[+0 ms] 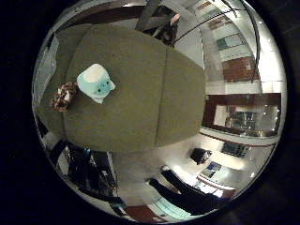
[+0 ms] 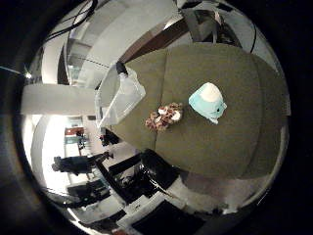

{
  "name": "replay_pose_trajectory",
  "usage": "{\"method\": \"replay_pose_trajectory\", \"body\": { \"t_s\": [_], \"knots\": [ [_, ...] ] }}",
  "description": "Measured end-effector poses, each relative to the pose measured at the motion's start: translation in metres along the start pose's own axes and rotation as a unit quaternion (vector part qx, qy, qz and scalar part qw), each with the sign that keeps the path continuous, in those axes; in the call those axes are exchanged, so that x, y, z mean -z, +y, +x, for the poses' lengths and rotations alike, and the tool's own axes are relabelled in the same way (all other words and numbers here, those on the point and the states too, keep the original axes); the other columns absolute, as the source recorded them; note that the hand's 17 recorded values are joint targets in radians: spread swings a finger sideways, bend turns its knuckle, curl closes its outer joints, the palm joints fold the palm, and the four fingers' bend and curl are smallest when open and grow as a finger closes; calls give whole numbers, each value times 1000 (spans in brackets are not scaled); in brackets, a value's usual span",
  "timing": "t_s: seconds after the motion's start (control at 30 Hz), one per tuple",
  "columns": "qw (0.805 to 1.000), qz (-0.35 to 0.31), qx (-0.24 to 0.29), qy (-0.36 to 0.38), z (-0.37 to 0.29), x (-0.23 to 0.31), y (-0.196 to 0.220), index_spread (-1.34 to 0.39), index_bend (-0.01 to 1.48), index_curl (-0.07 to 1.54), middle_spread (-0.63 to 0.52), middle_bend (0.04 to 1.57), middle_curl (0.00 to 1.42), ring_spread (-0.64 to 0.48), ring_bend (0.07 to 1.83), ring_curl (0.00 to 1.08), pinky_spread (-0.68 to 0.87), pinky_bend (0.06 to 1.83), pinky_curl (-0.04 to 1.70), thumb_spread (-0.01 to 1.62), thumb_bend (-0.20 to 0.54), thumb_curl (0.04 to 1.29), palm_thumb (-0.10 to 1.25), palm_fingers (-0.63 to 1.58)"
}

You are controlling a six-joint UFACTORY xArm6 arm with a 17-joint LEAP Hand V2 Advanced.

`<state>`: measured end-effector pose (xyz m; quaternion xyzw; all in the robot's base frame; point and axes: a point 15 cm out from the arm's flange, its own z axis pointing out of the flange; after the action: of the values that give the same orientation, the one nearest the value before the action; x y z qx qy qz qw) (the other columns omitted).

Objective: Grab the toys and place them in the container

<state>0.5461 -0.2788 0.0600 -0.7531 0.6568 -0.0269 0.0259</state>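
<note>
A light teal and white plush toy (image 2: 209, 102) lies on the olive-green table (image 2: 215, 142). Close beside it lies a brown spotted plush toy (image 2: 165, 116), a small gap apart. A clear plastic container (image 2: 119, 99) stands at the table's edge, just past the brown toy. Both toys look small, so the palm is well above the table. No part of my hand shows in either view.
The table has a seam running across its top (image 1: 161, 98). Beyond its edges are dark chairs (image 2: 146, 176), room walls and a wood-framed display (image 1: 243, 117). Bare tabletop stretches away from the toys on the side opposite the container.
</note>
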Motion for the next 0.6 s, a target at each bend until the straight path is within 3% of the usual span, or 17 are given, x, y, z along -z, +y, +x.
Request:
{"method": "replay_pose_trajectory", "body": {
  "t_s": [0.33, 0.6],
  "knots": [
    [999, -32, -18, 0, 13, -80, -10, -360, 174, 304, 80, 191, 310, 196, 281, 248, 406, 564, 83, 1066, -24, 273, 379, 159],
    [998, -60, -27, -11, 13, -134, 13, -363, 176, 307, 85, 191, 308, 201, 277, 251, 414, 558, 79, 1066, -21, 277, 387, 161]
  ]
}}
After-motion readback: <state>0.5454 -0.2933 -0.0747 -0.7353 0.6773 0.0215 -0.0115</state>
